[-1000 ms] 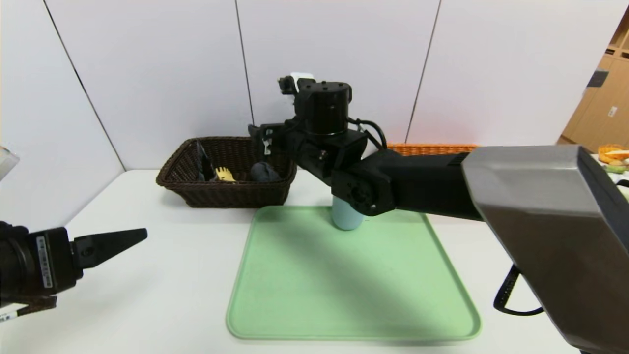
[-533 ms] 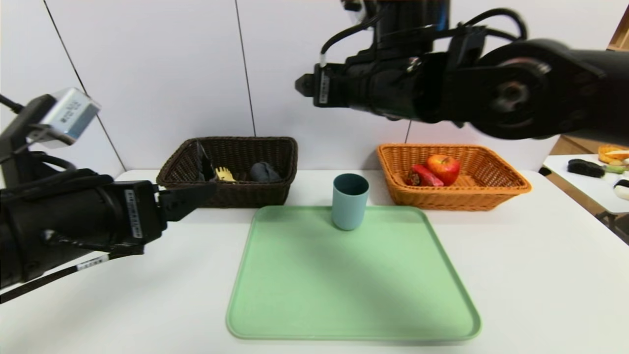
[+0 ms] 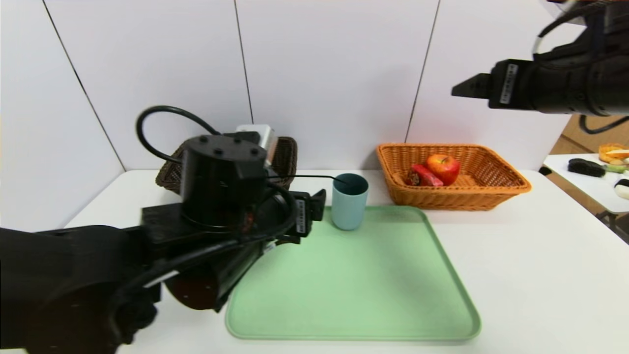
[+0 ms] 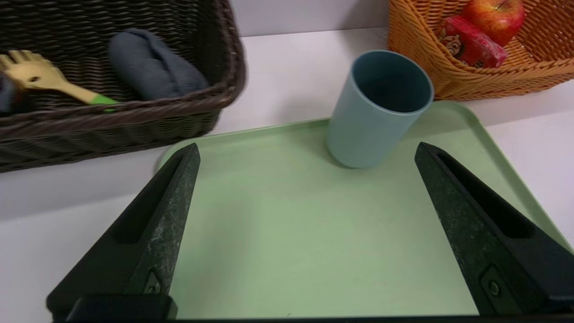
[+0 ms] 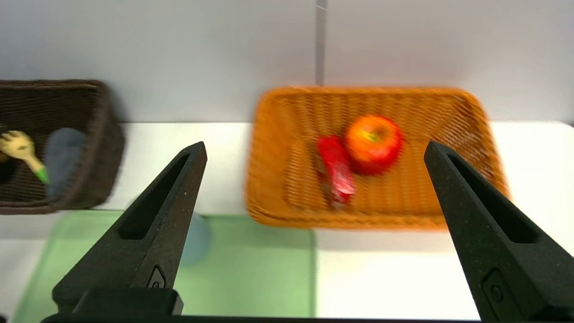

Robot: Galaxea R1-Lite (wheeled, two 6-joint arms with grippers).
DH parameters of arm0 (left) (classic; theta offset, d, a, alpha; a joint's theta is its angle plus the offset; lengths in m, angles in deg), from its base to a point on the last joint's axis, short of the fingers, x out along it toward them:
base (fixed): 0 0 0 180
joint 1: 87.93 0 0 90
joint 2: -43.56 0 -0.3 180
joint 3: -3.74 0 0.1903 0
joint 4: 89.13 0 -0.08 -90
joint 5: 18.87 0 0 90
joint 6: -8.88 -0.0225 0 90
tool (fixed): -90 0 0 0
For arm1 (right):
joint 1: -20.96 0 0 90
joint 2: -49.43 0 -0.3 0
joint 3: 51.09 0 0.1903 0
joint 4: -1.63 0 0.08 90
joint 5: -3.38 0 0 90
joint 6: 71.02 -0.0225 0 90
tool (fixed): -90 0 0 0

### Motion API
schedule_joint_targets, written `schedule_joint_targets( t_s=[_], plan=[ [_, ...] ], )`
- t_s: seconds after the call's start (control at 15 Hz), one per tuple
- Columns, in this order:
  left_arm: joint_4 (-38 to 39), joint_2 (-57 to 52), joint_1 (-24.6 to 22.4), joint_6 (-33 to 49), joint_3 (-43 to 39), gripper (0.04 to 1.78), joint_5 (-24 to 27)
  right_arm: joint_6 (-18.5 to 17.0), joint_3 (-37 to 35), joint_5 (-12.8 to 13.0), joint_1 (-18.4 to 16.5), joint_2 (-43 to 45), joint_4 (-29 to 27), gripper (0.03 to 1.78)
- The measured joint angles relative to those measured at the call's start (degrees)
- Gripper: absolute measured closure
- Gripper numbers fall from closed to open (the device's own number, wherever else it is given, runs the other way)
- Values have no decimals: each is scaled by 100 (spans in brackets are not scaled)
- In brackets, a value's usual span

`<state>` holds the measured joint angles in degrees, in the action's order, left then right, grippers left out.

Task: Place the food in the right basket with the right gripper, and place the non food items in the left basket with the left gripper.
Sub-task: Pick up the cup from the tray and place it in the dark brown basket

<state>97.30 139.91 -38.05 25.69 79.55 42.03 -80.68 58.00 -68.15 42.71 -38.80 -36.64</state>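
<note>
The teal-grey cup [image 3: 349,201] stands upright at the far edge of the green tray [image 3: 354,285]. My left gripper [image 3: 317,201] is open and empty, low over the tray just left of the cup [image 4: 379,107], which stands ahead of the right finger [image 4: 471,215]. The dark brown basket [image 4: 134,116] holds the yellow pasta spoon [image 4: 40,80] and the grey rolled cloth [image 4: 152,67]; the bottle is hidden. The orange basket [image 3: 491,191] holds the apple [image 3: 443,168] and the red carton [image 3: 423,176]. My right gripper [image 3: 459,90] is open and empty, high above the orange basket [image 5: 471,116].
My left arm hides most of the dark basket [image 3: 287,152] in the head view. A white wall stands close behind both baskets. A side table [image 3: 585,184] with several small items is at the far right.
My left arm has swung in from the left, over the tray, up to the cup. My right arm has drawn back and up to the upper right.
</note>
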Motion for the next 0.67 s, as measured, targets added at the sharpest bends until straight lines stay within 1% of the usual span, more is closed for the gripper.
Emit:
schedule_joint_targets(
  t_s=[0.2, 0.33, 0.47, 0.53, 0.67],
  plan=[
    [1031, 965, 468, 74, 166, 13, -358, -2, -758, -467, -889, 653, 0, 13],
    [1185, 1363, 649, 82, 227, 13, -411, -2, -1068, -828, -1368, 959, 6, 12],
    [1202, 1652, 712, 66, 340, 13, -444, -4, -1241, -1064, -1669, 1140, 4, 12],
    [1200, 1775, 756, 44, 386, 13, -477, -13, -1293, -1103, -1748, 1211, 9, 12],
    [1204, 1944, 813, 30, 463, 13, -599, -11, -1395, -1119, -1798, 1300, 6, 12]
  ],
)
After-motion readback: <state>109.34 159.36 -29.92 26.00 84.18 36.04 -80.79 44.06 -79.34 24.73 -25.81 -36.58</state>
